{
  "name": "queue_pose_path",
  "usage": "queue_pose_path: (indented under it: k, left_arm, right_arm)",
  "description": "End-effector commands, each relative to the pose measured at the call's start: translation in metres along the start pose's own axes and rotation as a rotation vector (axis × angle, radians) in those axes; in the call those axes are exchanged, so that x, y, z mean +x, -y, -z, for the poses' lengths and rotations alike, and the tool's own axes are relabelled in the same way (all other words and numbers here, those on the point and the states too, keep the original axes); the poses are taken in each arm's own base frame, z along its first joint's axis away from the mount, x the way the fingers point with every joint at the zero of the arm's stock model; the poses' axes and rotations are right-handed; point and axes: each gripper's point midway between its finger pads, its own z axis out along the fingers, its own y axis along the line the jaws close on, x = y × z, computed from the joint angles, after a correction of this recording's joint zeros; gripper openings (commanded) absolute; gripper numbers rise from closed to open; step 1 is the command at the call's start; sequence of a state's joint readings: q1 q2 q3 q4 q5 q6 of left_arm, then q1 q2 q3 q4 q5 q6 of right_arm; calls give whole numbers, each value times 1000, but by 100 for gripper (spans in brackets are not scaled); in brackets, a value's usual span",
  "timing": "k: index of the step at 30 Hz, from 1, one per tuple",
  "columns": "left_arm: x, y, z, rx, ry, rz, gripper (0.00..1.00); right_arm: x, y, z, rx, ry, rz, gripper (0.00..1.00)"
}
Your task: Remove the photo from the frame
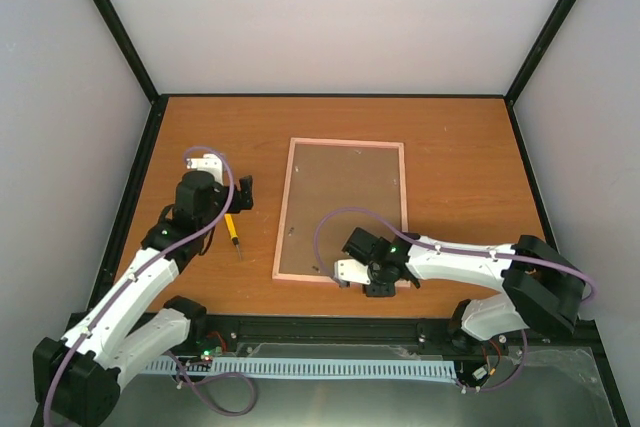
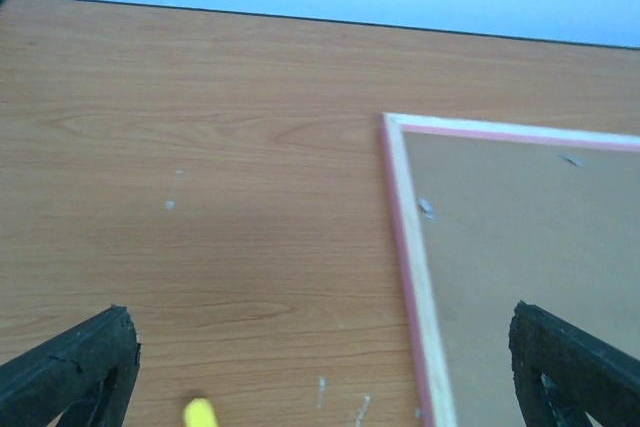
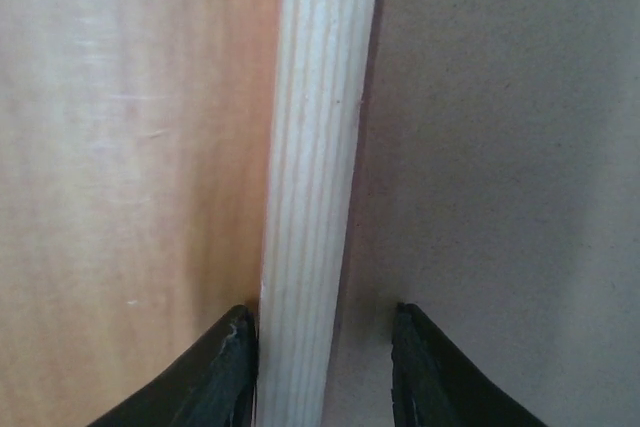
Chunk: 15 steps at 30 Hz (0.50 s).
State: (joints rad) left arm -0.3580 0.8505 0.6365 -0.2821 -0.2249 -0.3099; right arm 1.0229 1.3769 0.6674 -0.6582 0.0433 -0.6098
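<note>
The frame (image 1: 287, 209) lies back side up in the middle of the table, its thin pink border around a brown board (image 1: 345, 202). The photo is hidden. My right gripper (image 1: 372, 284) is at the frame's near edge. In the right wrist view it (image 3: 322, 367) is open and straddles the pale wooden rail (image 3: 315, 147): the left finger touches the rail, the right finger rests on the board (image 3: 510, 147). My left gripper (image 1: 243, 192) is open and empty left of the frame. The left wrist view shows it (image 2: 320, 377) above bare table beside the frame's corner (image 2: 400, 162).
A small yellow-handled screwdriver (image 1: 233, 232) lies left of the frame, just near side of my left gripper; its yellow tip (image 2: 200, 413) shows in the left wrist view. Black enclosure posts and white walls bound the table (image 1: 460, 167).
</note>
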Motion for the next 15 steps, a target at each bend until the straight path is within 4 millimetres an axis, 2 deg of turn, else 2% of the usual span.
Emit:
queue_pose_path:
  k: [1, 10, 15]
  left_arm:
    - [-1, 28, -3, 160, -6, -63, 100]
    - [4, 38, -2, 219, -30, -91, 92]
    - [5, 44, -1, 254, -30, -105, 89]
  right_arm:
    - [18, 12, -13, 88, -85, -26, 35]
    - [40, 35, -2, 146, -85, -84, 30]
    - [32, 30, -6, 75, -32, -104, 36]
